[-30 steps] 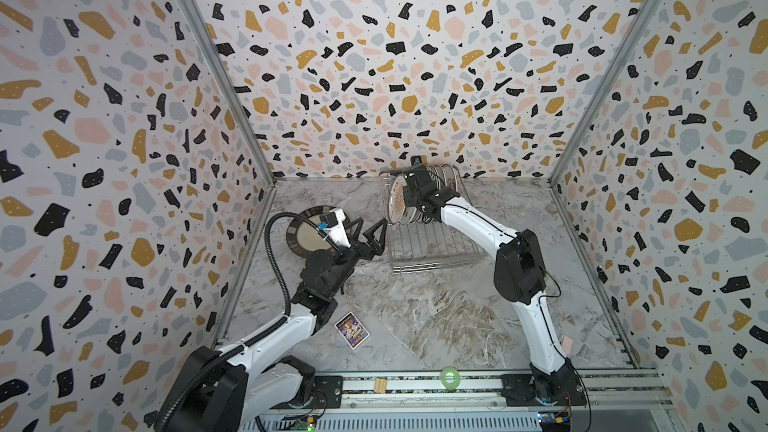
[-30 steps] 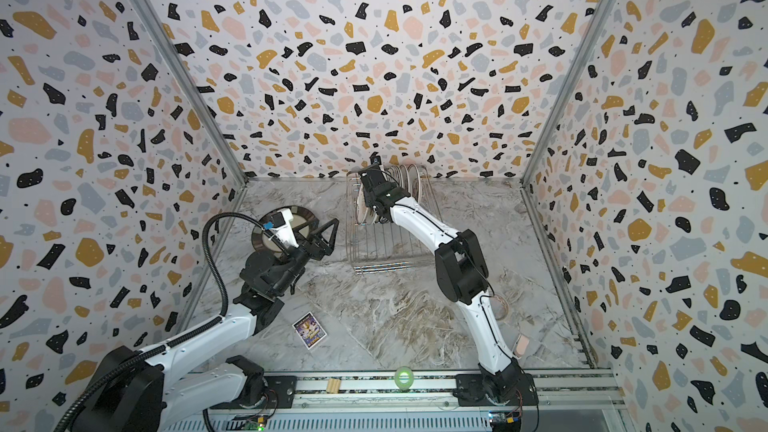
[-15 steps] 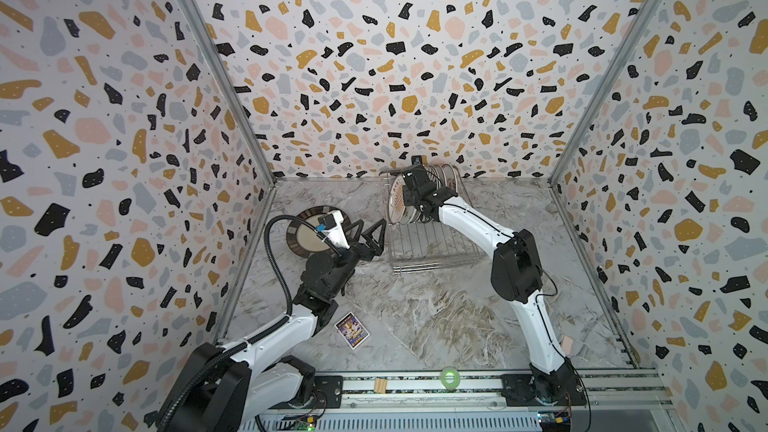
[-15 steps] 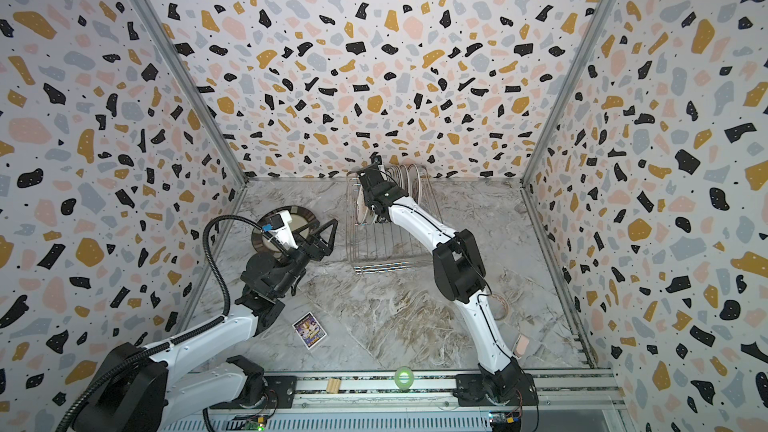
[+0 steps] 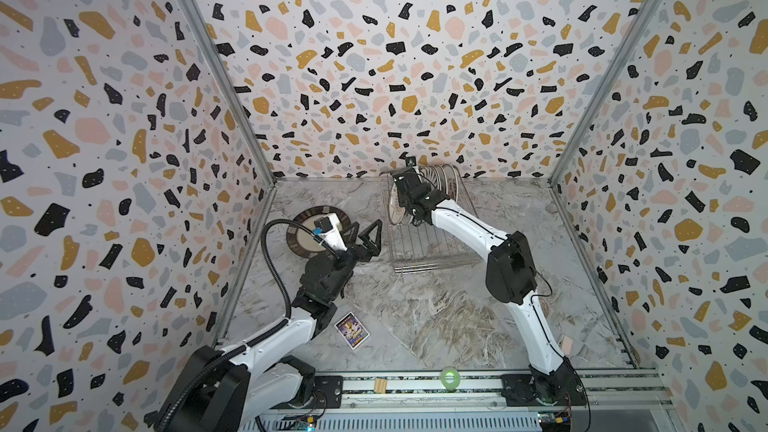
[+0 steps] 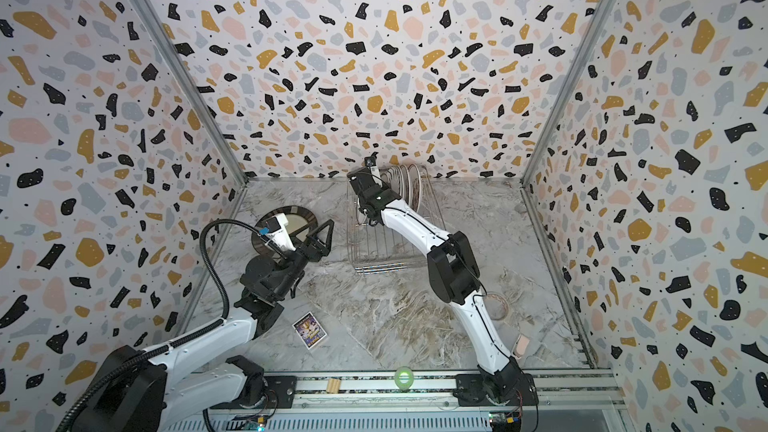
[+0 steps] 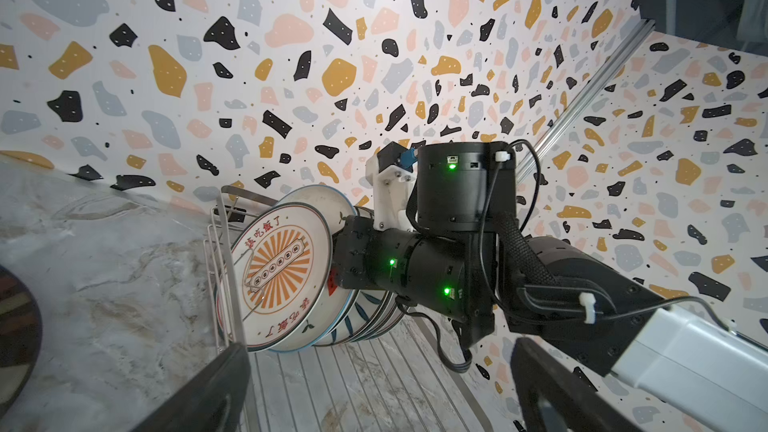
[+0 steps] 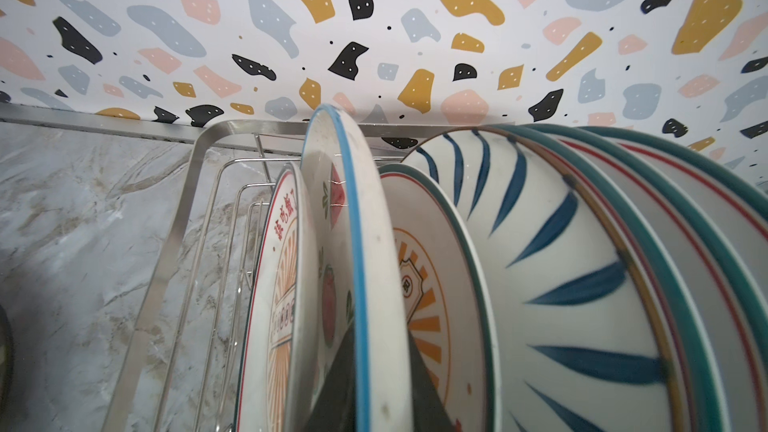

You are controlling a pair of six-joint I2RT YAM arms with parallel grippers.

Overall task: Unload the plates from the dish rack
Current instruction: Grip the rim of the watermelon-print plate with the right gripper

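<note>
My right end effector (image 8: pixel 376 367) is closing on the rim of the blue-rimmed plate (image 8: pixel 365 243). That plate stands upright in the dish rack (image 5: pixel 428 251) at the back of the worktop (image 5: pixel 436 317), crowded on both sides by sunburst plates (image 8: pixel 274 284). My left end effector (image 5: pixel 368 224) hangs released between the rack and the dark-rimmed plate (image 5: pixel 301 222), which lies flat. A card (image 5: pixel 352 330) lies nearer the arm bases.

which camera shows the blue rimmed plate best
Right wrist view: the blue-rimmed plate is in the middle, edge-on between the fingers. Left wrist view shows only its top and lower edge behind the sunburst plate; both top views mostly hide it.
</note>
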